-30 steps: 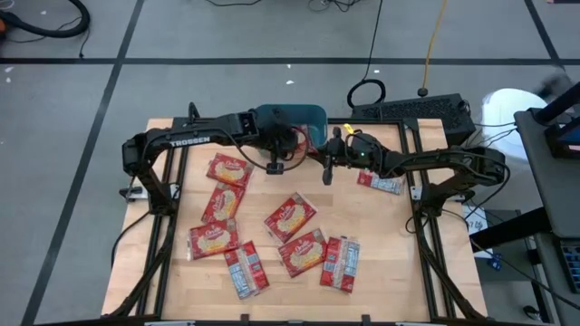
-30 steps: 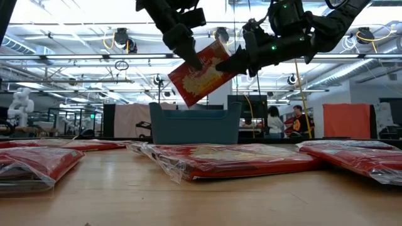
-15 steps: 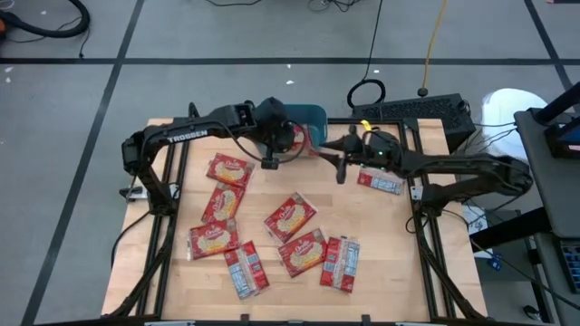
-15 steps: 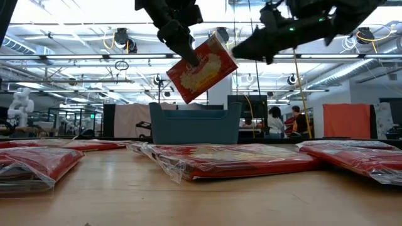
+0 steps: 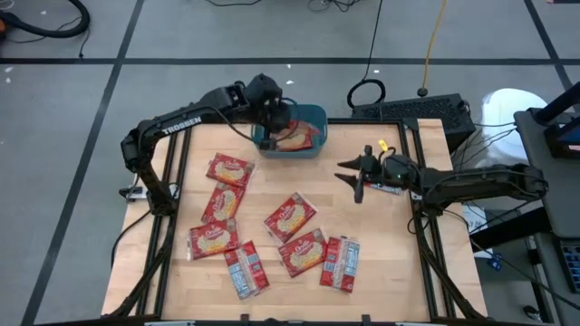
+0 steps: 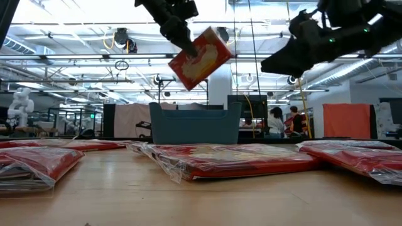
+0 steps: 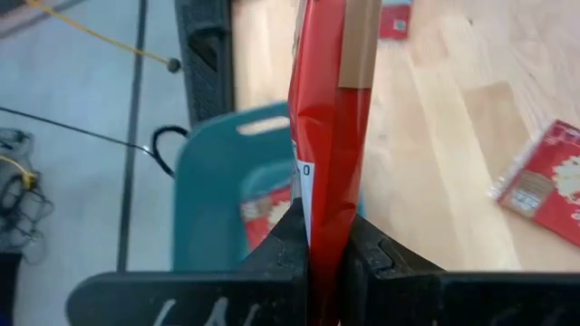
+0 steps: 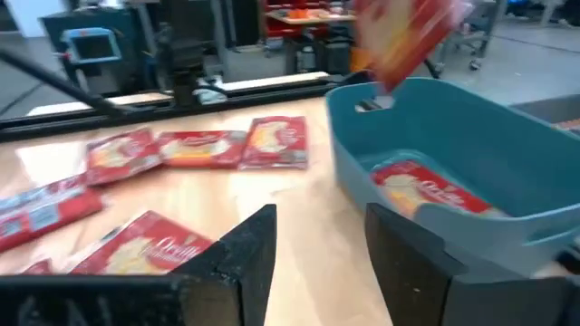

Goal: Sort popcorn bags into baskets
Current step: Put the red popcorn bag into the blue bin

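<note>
My left gripper (image 5: 275,127) is up over the teal basket (image 5: 290,152) at the table's far edge, shut on a red popcorn bag (image 6: 200,58). The low view shows that bag tilted in the air above the basket (image 6: 195,125). One packet (image 8: 421,195) lies flat inside the basket. My right gripper (image 5: 353,178) hovers open over the table to the right of the basket, with nothing between its fingers (image 8: 317,244). Several more red packets lie flat on the table, among them one (image 5: 290,217) in the middle. My left gripper pinches the popcorn bag between its two fingers at one edge (image 7: 324,226), where the bag shows edge-on. The fingers (image 6: 182,43) come at it from above, at its upper left part in the low view. The bag hangs tilted below them, lifted clear above the basket.
Packets lie in a column near the left side (image 5: 220,203) and in a cluster toward the near edge (image 5: 302,252). One packet (image 5: 388,187) lies under my right arm. A keyboard (image 5: 412,110) sits beyond the table's far right corner. People stand far off in the room (image 6: 274,120).
My left gripper has carried the bag toward the far edge and slightly up, until it hangs over the basket. My right gripper, which was at the bag's lower right corner, has drawn away from it toward the table's right and near side.
</note>
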{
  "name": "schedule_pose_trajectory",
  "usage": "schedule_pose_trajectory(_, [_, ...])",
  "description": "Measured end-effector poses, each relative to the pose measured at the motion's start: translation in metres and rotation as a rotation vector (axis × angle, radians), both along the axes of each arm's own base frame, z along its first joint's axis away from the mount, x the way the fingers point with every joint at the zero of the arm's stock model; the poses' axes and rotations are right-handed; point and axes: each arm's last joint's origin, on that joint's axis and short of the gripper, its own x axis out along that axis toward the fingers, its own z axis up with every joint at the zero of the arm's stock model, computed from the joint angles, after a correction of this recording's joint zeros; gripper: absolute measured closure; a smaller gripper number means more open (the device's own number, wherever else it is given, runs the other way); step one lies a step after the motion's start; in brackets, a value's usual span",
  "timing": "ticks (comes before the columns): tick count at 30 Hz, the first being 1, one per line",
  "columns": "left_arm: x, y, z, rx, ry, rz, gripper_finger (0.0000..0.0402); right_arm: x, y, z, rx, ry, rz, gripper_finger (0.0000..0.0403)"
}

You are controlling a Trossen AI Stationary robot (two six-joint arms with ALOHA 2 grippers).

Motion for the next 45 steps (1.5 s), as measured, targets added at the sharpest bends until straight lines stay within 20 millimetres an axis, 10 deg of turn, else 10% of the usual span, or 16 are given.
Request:
schedule_pose_trajectory(22, [0.024, 0.086, -0.050, -0.238, 0.094, 0.170, 0.0363, -0.004, 0.031, -0.011, -0.070, -0.082, 0.175, 0.0271])
schedule_pose_trajectory(31, [0.034, 0.096, -0.099, -0.358, 0.318, 0.185, 0.0361, -0.004, 0.033, -0.012, -0.068, -0.072, 0.185, 0.0271])
schedule_pose_trajectory(45, [0.036, 0.098, -0.118, -0.392, 0.383, 0.169, 0.0359, -0.004, 0.033, -0.012, -0.087, -0.064, 0.189, 0.0271])
